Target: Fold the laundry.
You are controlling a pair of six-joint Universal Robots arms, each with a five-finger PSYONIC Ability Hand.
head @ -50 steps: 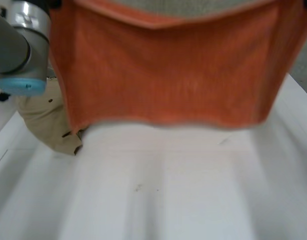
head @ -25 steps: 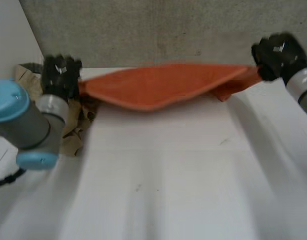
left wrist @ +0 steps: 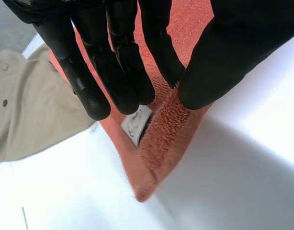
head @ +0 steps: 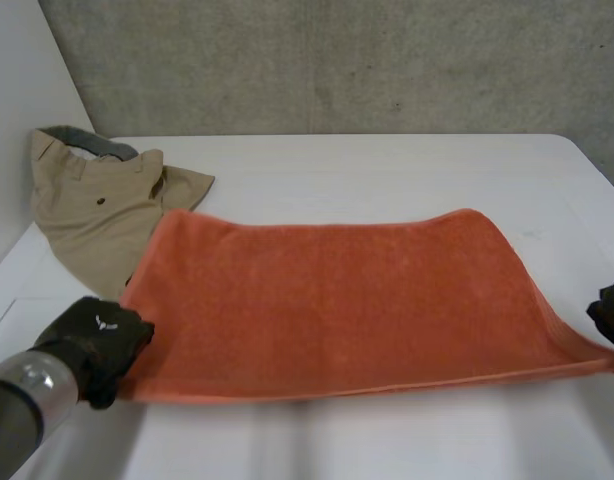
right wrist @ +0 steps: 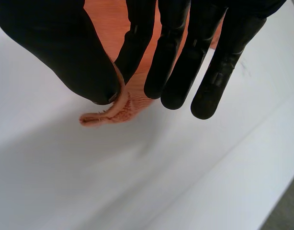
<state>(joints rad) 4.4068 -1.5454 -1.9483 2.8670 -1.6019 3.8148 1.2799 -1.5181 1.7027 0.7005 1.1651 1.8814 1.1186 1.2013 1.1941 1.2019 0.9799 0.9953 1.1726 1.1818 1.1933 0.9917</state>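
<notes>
An orange towel [head: 337, 300] lies spread across the white table [head: 387, 170], its far edge down and its near edge slightly raised. My left hand [head: 97, 340] pinches the towel's near left corner [left wrist: 156, 139] between thumb and straight fingers, next to a small white label [left wrist: 136, 124]. My right hand [head: 612, 310] pinches the near right corner [right wrist: 118, 108] the same way, at the table's right side.
Beige trousers [head: 97, 210] with a grey waistband lie crumpled at the far left of the table, partly under the towel's left edge; they also lie beside my left hand [left wrist: 27, 110]. A grey wall stands behind the table.
The towel hung in front of the camera, then swung out over the table's far side, and now lies spread flat. Both hands drew back toward me holding the near corners.
</notes>
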